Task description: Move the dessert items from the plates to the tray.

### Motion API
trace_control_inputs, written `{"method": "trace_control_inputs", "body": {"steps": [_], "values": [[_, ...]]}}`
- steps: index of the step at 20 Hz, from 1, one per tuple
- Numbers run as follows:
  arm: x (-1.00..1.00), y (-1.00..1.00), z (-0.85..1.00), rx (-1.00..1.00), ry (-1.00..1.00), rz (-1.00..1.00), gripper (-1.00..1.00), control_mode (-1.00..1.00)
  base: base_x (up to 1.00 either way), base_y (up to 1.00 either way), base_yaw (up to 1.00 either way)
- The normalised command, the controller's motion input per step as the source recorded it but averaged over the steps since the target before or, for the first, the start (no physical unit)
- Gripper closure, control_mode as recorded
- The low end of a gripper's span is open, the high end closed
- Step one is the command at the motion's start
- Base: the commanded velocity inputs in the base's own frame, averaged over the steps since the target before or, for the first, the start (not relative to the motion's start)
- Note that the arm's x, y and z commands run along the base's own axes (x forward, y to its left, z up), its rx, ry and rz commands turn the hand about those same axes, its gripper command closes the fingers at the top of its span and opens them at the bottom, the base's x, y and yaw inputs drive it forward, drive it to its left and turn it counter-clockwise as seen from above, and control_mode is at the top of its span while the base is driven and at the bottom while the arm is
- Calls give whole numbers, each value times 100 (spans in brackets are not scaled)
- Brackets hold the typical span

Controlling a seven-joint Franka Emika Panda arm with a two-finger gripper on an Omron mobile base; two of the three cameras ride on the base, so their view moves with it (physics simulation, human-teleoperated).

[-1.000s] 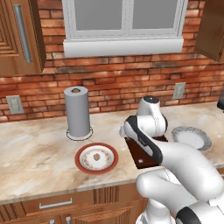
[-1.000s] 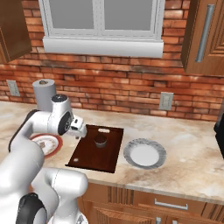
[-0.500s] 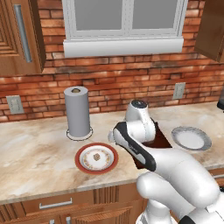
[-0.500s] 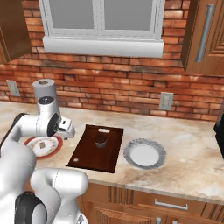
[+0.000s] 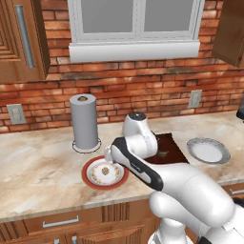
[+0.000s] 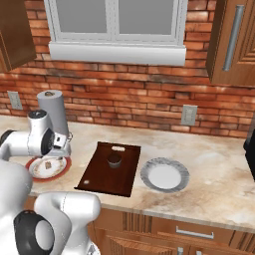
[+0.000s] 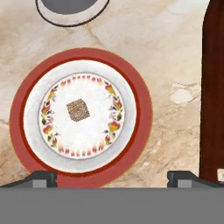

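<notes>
The small pale tan dessert piece (image 7: 78,110) lies in the middle of the red-rimmed plate (image 7: 144,109). My gripper (image 7: 113,179) hangs open right above this plate, its fingertips (image 7: 41,178) wide apart with nothing between them. From the sides, the gripper (image 5: 111,156) (image 6: 61,152) stands over the red plate (image 5: 88,178) (image 6: 40,177) and the tan piece (image 5: 105,170) (image 6: 48,164). The dark brown cupcake (image 6: 114,159) (image 5: 163,154) sits on the wooden tray (image 6: 107,177) (image 5: 169,145) (image 7: 214,87). The pale grey plate (image 6: 164,176) (image 5: 208,151) beyond the tray is bare.
A grey paper-towel cylinder (image 5: 85,121) (image 6: 54,112) stands just behind the red plate; its round base (image 7: 70,6) shows at the top of the hand view. The brick wall runs along the back of the marble counter (image 5: 38,167).
The arm has swung left, from above the tray to above the red-rimmed plate. The gripper has stayed open. The cupcake has stayed on the tray.
</notes>
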Motion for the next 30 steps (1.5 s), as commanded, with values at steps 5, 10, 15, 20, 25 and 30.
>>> {"method": "trace_control_inputs", "body": {"steps": [5,10,15,20,25,30], "values": [[-16,46,0,0,4,8,-100,-100,0,0,0],[-2,30,0,0,0,6,-100,-100,0,0,0],[0,4,-10,0,1,2,-100,-100,0,0,0],[5,0,-27,-1,3,0,-100,-100,0,0,0],[8,0,-26,-2,3,0,-100,-100,0,0,0],[16,3,-15,-4,1,0,-100,-100,0,0,0]]}}
